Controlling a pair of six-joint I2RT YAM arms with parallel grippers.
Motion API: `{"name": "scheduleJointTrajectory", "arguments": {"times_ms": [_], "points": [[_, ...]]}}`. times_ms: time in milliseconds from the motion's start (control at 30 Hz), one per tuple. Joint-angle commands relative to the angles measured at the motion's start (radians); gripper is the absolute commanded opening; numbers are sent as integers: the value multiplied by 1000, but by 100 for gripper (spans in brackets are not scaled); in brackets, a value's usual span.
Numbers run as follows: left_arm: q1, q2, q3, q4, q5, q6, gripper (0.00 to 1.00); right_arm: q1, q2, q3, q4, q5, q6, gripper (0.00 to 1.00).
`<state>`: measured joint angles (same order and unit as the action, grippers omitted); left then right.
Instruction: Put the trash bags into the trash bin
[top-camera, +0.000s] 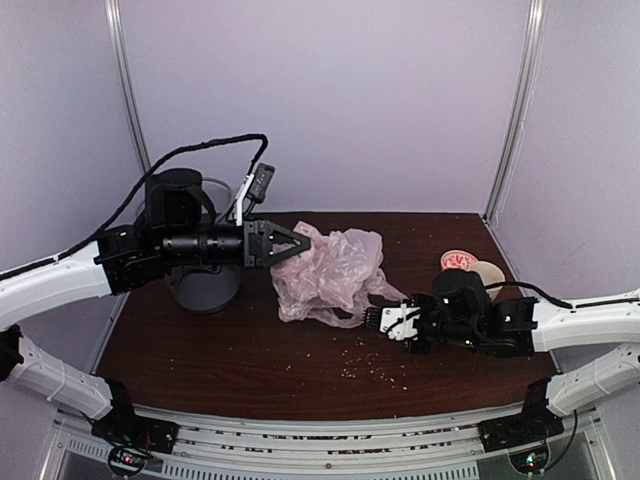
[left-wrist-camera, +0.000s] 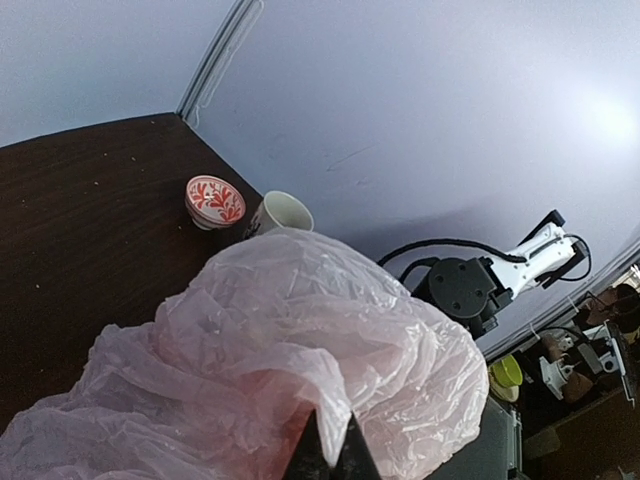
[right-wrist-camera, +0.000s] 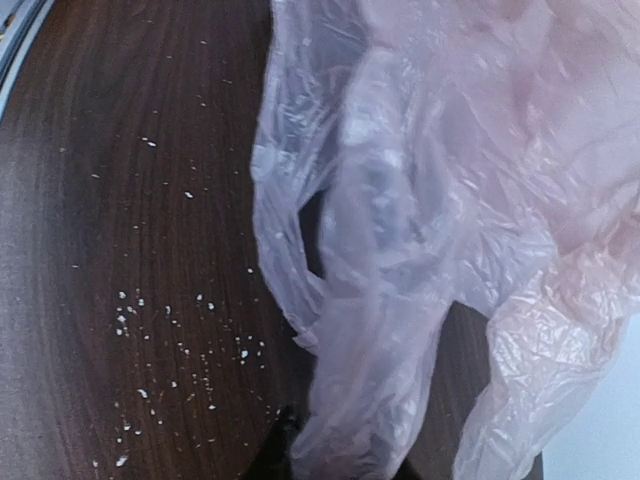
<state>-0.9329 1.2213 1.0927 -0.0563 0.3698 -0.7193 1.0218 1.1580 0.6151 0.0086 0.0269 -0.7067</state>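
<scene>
Trash bin (top-camera: 205, 290) stands at the left of the table (top-camera: 230, 350), partly behind the left arm. Left gripper (top-camera: 303, 243) is closed tight on the upper edge of the trash bag (top-camera: 335, 268), which hangs above mid-table just right of the bin. Right gripper (top-camera: 372, 318) straddles the bag's trailing tail; whether it is clamped cannot be told. Step in hand, by my reading: securing the bag. Next move calls for lifting it clear, then carrying it left over the rim.

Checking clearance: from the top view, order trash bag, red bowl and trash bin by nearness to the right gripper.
1. trash bag, right at the right gripper, above mid-table.
2. red bowl, beyond it, toward the right wall.
3. trash bin, far left.
</scene>
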Motion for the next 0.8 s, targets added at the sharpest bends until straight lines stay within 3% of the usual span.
{"name": "scheduleJointTrajectory", "arguments": {"times_ms": [0, 67, 100, 200, 233, 300, 367, 500, 633, 767], "points": [[5, 90, 191, -124, -148, 106, 0, -7, -19, 37, -79, -83, 87, 2], [5, 180, 308, -234, -242, 183, 0, -52, -39, 69, -151, -265, 142, 0], [9, 232, 366, -268, -288, 215, 6, -74, -44, 85, -177, -354, 168, 0], [36, 422, 529, -339, -390, 316, 48, -134, -27, 139, -241, -569, 243, 0], [43, 476, 589, -374, -420, 343, 57, -159, -15, 156, -254, -630, 269, 0], [46, 550, 704, -450, -513, 396, 64, -216, 14, 183, -267, -744, 321, 0], [45, 538, 732, -460, -585, 402, 73, -270, 39, 183, -255, -834, 364, 0], [26, 349, 532, -295, -606, 375, 90, -315, 59, 167, -199, -831, 393, 0], [-56, 180, 283, -213, -654, 326, 90, -322, 77, 171, -156, -781, 423, 0], [-232, 48, 54, -180, -767, 239, 85, -331, 71, 167, -144, -728, 424, 0]]}}
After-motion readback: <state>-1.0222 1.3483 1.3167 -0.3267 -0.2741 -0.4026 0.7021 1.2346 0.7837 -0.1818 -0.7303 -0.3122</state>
